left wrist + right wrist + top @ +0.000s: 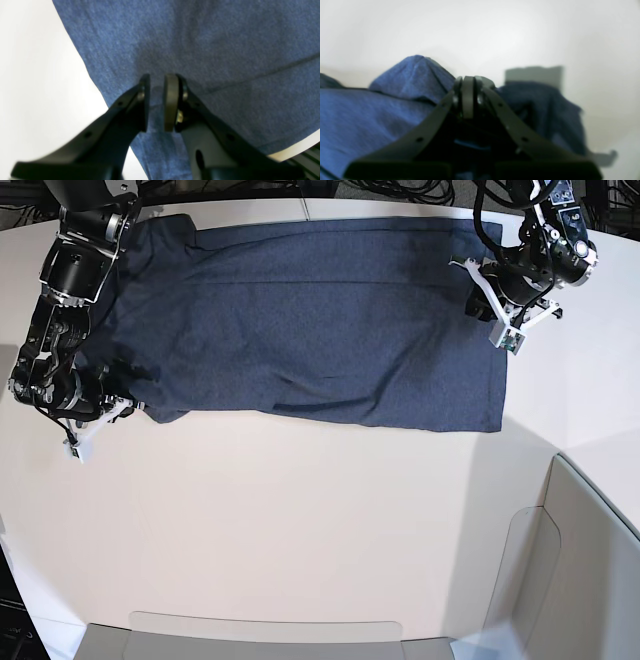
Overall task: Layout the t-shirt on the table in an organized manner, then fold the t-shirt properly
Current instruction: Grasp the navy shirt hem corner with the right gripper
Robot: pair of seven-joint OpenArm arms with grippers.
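The dark blue-grey t-shirt [320, 320] lies spread across the far part of the pale table [300, 530], its lower edge rumpled. My left gripper [487, 302] hovers over the shirt's right edge. In the left wrist view that gripper [157, 102] points down at the cloth [212, 37], jaws a narrow gap apart with fabric showing through. My right gripper [125, 408] sits at the shirt's lower left corner. Seen from the right wrist, it [468, 97] has its pads pressed together, a raised fold [417, 72] just beside the tips.
Grey translucent panels stand along the near edge [265, 632] and at the right [590, 550]. Cables hang beyond the table's far edge [400, 190]. A blurred grey shape [533, 73] shows behind the cloth in the right wrist view.
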